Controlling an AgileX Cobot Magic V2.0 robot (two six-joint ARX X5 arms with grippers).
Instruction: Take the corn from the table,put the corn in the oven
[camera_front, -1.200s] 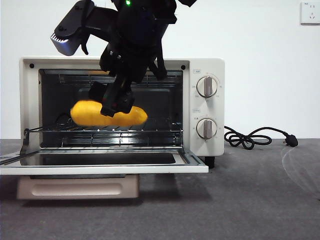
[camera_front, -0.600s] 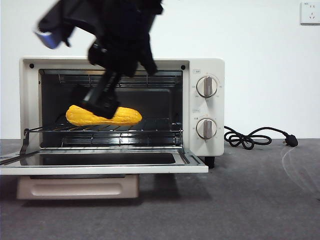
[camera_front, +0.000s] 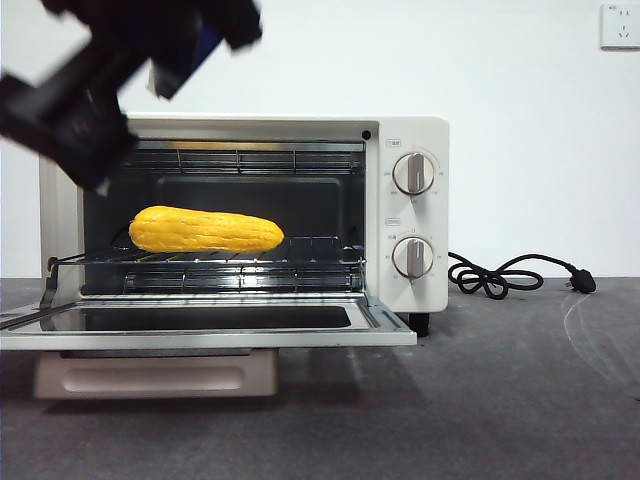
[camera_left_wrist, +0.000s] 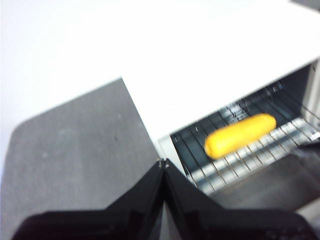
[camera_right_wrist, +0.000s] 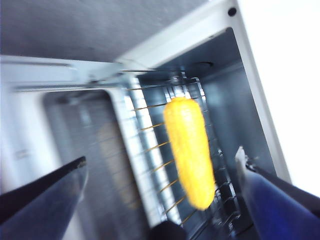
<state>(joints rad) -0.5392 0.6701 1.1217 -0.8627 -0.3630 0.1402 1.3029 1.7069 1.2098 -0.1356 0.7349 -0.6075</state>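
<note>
Corn lay on the wire rack inside the open oven, long axis running across it, tapered end toward the knobs. Right gripper, jaws spread wide and empty, hung above; best withdrawn without snagging. Left gripper was clenched, empty

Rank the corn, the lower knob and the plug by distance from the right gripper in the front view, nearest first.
From the right gripper, high at the oven's left:
1. corn, on the rack inside the oven.
2. lower knob, on the oven's right panel.
3. plug, far right on the table.
</note>
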